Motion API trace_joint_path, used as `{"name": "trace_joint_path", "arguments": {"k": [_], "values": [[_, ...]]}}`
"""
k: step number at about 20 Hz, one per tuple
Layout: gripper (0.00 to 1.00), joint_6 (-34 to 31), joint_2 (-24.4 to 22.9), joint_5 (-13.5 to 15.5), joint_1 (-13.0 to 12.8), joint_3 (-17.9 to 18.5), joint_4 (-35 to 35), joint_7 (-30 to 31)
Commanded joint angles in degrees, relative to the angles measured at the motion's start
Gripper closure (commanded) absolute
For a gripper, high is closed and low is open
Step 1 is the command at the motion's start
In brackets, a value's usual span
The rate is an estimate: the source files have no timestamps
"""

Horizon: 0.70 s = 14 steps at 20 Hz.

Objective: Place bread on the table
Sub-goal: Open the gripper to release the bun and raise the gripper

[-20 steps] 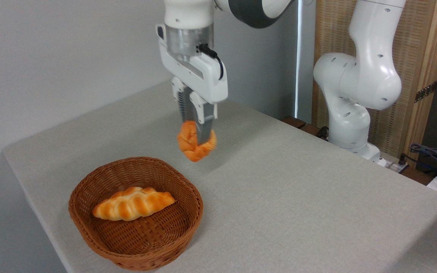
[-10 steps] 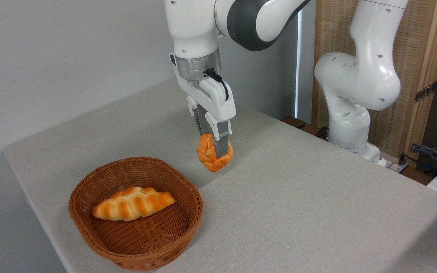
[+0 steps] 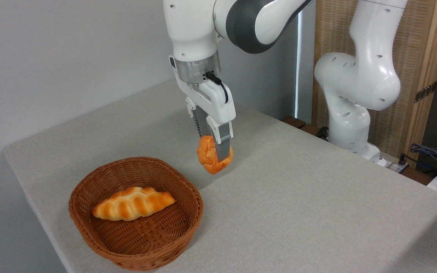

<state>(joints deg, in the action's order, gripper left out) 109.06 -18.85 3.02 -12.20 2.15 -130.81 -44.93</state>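
Gripper [image 3: 215, 148] opening to release bread [image 3: 214, 159]; bun between fingers, low over table [image 3: 298, 197], right of basket [image 3: 135, 212].

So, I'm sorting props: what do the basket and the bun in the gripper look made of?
Basket: brown woven wicker or rattan, plaited strands visible. Bun between the fingers: glossy orange, with a ridged surface, so probably a foam or plastic replica; unsure.

This is looking like a robotics lab: a white, grey-jointed robot arm [image 3: 355, 76] is standing bolted beside a fabric-covered grey-beige table [image 3: 298, 197], dark cables [image 3: 431, 155] are trailing at the right edge (loosely bundled), and plain grey walls and a slatted wooden panel [image 3: 412, 45] are closing it in.
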Motion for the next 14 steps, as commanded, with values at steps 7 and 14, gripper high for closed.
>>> {"name": "trace_joint_path", "arguments": {"k": [7, 14], "values": [[0.00, -4.36, 2.67, -0.65, -0.81, 1.10, 9.75, 5.63], [0.00, -12.20, 11.72, -0.48, 3.48, 0.32, 31.47, 11.44]]}}
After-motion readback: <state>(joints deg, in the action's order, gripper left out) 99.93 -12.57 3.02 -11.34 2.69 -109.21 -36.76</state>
